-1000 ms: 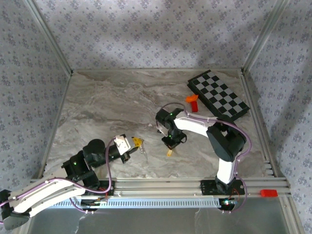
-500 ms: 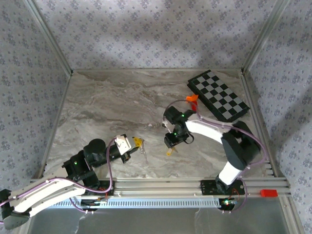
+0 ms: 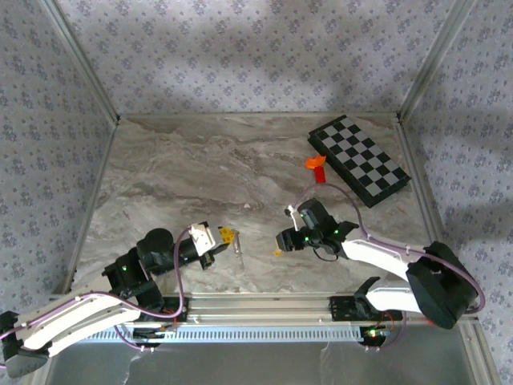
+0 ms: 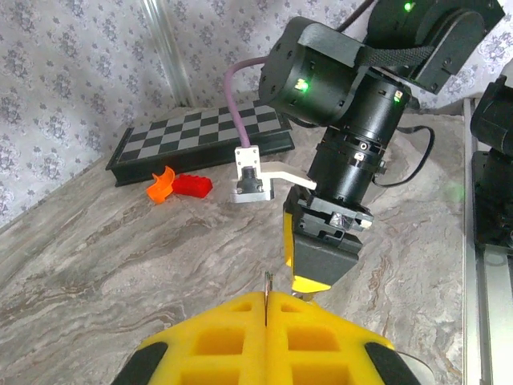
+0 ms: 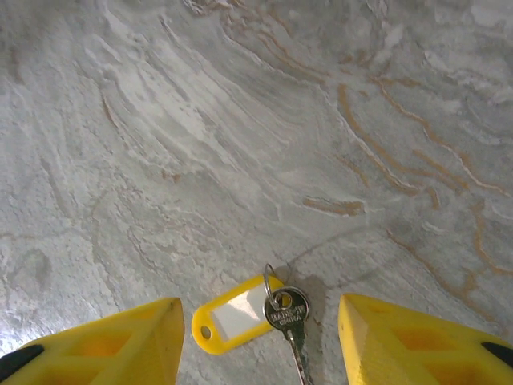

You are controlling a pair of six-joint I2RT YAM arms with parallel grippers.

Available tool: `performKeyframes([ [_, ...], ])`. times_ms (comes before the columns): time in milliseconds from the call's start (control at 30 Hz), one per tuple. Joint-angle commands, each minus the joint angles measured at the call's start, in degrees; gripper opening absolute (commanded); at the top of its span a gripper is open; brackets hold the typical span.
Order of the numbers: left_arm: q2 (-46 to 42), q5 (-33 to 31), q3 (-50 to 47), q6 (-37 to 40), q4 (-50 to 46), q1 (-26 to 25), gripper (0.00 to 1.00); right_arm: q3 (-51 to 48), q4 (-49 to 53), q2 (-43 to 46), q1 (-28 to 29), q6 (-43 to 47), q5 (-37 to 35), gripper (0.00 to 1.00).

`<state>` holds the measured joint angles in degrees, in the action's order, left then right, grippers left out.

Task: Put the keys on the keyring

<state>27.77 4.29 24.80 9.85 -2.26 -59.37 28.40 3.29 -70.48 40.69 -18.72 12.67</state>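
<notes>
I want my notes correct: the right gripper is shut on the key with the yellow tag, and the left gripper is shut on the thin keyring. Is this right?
Not quite. The right gripper is open: the right wrist view shows the key with the yellow tag lying on the marble table between its spread fingers. The left gripper is indeed shut on the thin keyring.

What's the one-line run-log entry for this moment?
left tool: shut on thin silvery metal keyring | right tool: open over small silver key with yellow tag, lying on marble table | key not yet on keyring
</notes>
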Motion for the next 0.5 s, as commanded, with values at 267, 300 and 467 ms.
performKeyframes([
  [267,-0.26,2.6,0.08,-0.77,4.61,0.57,0.0,-4.57,-9.84,0.1,0.51,-0.63,-1.57,0.46],
  [300,-0.26,2.57,0.01,-0.79,4.7,0.66,0.0,-4.96,-10.08,-0.08,0.53,-0.57,-1.67,0.44],
  [467,-0.44,3.18,0.04,-1.06,4.9,0.93,0.0,-5.53,-10.67,-1.97,1.52,-0.01,-1.55,0.41],
])
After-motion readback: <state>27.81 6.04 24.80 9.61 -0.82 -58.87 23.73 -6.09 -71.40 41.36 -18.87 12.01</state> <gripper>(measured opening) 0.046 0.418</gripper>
